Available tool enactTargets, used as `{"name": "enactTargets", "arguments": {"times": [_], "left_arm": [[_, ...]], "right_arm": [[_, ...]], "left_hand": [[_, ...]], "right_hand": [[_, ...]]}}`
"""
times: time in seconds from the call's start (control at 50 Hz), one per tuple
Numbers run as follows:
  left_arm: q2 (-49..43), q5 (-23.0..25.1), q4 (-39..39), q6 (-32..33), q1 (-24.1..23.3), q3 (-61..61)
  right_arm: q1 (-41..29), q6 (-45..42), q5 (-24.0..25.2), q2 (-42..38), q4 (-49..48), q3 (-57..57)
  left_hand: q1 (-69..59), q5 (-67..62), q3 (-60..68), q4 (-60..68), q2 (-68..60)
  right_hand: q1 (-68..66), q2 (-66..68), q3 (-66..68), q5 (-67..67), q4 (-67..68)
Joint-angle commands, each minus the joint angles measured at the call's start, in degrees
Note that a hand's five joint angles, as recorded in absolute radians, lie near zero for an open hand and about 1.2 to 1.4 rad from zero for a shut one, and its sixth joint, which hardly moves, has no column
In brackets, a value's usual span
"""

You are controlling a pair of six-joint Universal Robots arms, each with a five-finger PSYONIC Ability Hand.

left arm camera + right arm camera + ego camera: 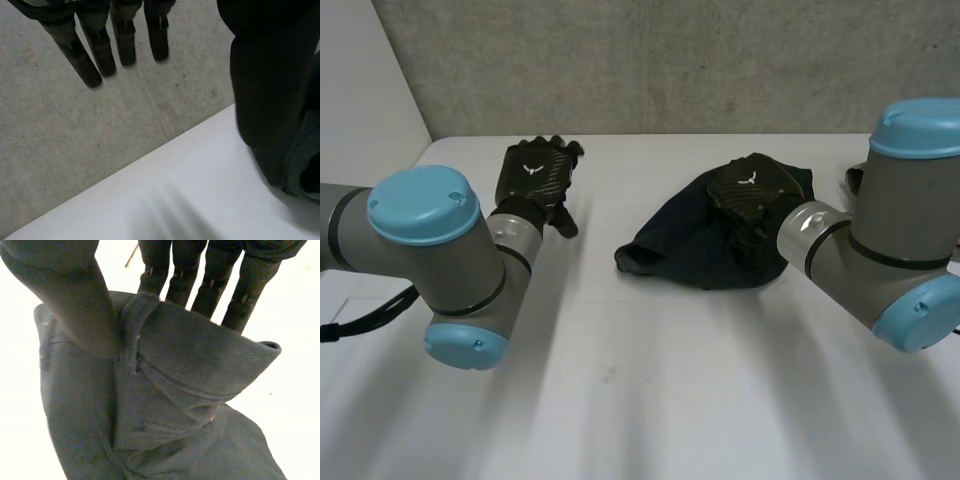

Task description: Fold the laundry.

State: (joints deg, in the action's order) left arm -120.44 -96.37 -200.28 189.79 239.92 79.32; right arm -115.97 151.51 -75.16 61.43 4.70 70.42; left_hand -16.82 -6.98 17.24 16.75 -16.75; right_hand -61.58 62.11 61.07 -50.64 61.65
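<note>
A dark garment [690, 250] lies bunched on the white worktop [650, 400] under the right hand [750, 190], which pinches a raised fold between its thumb and straight fingers [217, 275]. The left hand [535, 172], well apart from the garment, has straight fingers and holds nothing. A concrete wall [670, 60] stands beyond its fingertips.

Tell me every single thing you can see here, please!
dark garment: one, dark navy to black, bunched on the table to the right of the middle.
table: one, white, under everything.
wall: one, grey and rough, behind the table's far edge.
left arm: one, grey with light-blue caps, at the robot's left side.
right arm: one, grey with light-blue caps, at the robot's right side.
left hand: one, black, fingers straight and holding nothing, over the table, apart from the garment.
right hand: one, black, on top of the garment, a fold of it pinched between thumb and fingers.
</note>
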Motion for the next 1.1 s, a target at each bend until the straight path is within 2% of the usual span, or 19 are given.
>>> {"name": "enactTargets", "arguments": {"times": [0.02, 0.06, 0.14, 0.22, 0.36, 0.44, 0.5, 0.52, 0.56, 0.58, 0.68, 0.78, 0.86, 0.92, 0.98, 1.04, 1.1], "left_arm": [[0.3, 8.6, 3.8, 2.9, 4.5, -0.6], [0.1, 10.8, 5.6, 2.9, 5.3, -1.3], [-1.7, 18.4, 11.2, 3.2, 6.6, -4.3], [-5.7, 22.7, 15.3, 3.6, 7.1, -8.1], [-12.1, 22.8, 19.8, 3.6, 6.2, -16.6], [-16.2, 22.5, 22.2, 3.4, 3.8, -22.5], [-18.5, 21.1, 24.0, 2.8, 2.0, -26.5], [-19.1, 19.8, 24.3, 1.7, 1.4, -28.0], [-19.1, 17.8, 24.3, 0.2, 1.2, -29.0], [-19.0, 16.6, 24.3, -0.9, 1.2, -29.3], [-12.8, 8.6, 23.9, -6.9, 4.1, -29.8], [-4.3, 7.0, 21.8, -7.6, 6.9, -30.5], [1.8, 5.2, 18.7, -6.2, 7.3, -32.6], [5.6, 2.2, 17.6, -5.8, 6.8, -32.9], [8.8, 0.2, 18.1, -6.0, 4.4, -32.0], [11.0, -0.9, 18.0, -5.6, -1.4, -26.3], [10.8, -0.6, 16.8, -4.7, -6.5, -21.5]], "right_arm": [[-0.2, 0.8, -0.1, 1.1, 2.3, -2.9], [-0.3, 1.3, -0.1, 1.2, 2.7, -3.4], [-0.8, 3.2, -0.2, 1.8, 3.5, -4.8], [-2.7, 4.9, -0.9, 4.2, 5.4, -6.3], [-5.7, 5.4, -1.0, 7.7, 7.3, -7.3], [-7.2, 5.6, -1.6, 9.5, 7.4, -7.5], [-7.6, 5.8, -1.6, 10.5, 8.0, -7.5], [-7.6, 5.8, -1.6, 10.8, 8.1, -7.4], [-7.2, 5.8, -1.6, 10.8, 7.9, -7.3], [-6.9, 5.6, -1.7, 10.6, 7.8, -7.4], [-2.2, 4.9, -2.3, 7.5, 5.2, -9.6], [-0.8, 5.0, -3.1, 3.2, 0.6, -15.4], [-0.8, 7.0, -4.6, -1.0, -7.8, -20.4], [-0.6, 12.4, -5.1, -3.1, -19.9, -21.9], [-0.4, 15.9, -5.0, -3.9, -27.2, -21.3], [1.0, 22.7, -4.3, -5.3, -38.9, -18.8], [2.2, 27.3, -2.3, -6.3, -45.3, -15.5]], "left_hand": [[6.8, 7.0, -7.2, -6.7, 6.7], [6.8, 7.0, -7.2, -6.7, 6.7], [6.8, 7.0, -7.2, -6.7, 6.7], [6.8, 7.0, -7.2, -6.7, 6.7], [6.8, 7.0, -7.2, -6.7, 6.7], [6.8, 7.0, -7.2, -6.7, 6.7], [6.8, 7.0, -7.2, -6.7, 6.7], [-17.4, -17.2, 16.9, 17.4, -17.4], [-50.9, -50.7, 50.5, 51.0, -51.0], [-63.1, -62.9, 62.6, 63.1, -63.1], [-63.2, -63.0, 62.8, 63.3, -63.3], [-63.2, -63.0, 62.8, 63.3, -63.3], [-63.2, -63.0, 62.8, 63.3, -63.3], [-63.2, -63.0, 62.8, 63.3, -63.3], [-63.2, -63.0, 62.8, 63.3, -63.3], [-63.2, -63.0, 62.8, 63.3, -63.3], [-63.2, -63.0, 62.8, 63.3, -63.3]], "right_hand": [[-18.4, 17.9, 18.9, -19.4, 18.3], [-18.4, 17.9, 18.9, -19.4, 18.3], [-18.4, 17.9, 18.9, -19.4, 18.3], [-18.4, 17.9, 18.9, -19.4, 18.3], [-18.4, 17.9, 18.9, -19.4, 18.3], [-18.4, 17.9, 18.9, -19.4, 18.3], [-18.4, 17.9, 18.9, -19.4, 18.3], [-18.4, 17.9, 18.9, -19.4, 18.3], [-18.4, 17.9, 18.9, -19.4, 18.3], [-18.4, 17.9, 18.9, -19.4, 18.3], [-18.4, 17.9, 18.9, -19.4, 18.3], [-18.4, 17.9, 18.9, -19.4, 18.3], [-18.4, 17.9, 18.9, -19.4, 18.3], [-18.4, 17.9, 18.9, -19.4, 18.3], [-18.4, 17.9, 18.9, -19.4, 18.3], [-18.4, 17.9, 18.9, -19.4, 18.3], [-18.4, 17.9, 18.9, -19.4, 18.3]]}}
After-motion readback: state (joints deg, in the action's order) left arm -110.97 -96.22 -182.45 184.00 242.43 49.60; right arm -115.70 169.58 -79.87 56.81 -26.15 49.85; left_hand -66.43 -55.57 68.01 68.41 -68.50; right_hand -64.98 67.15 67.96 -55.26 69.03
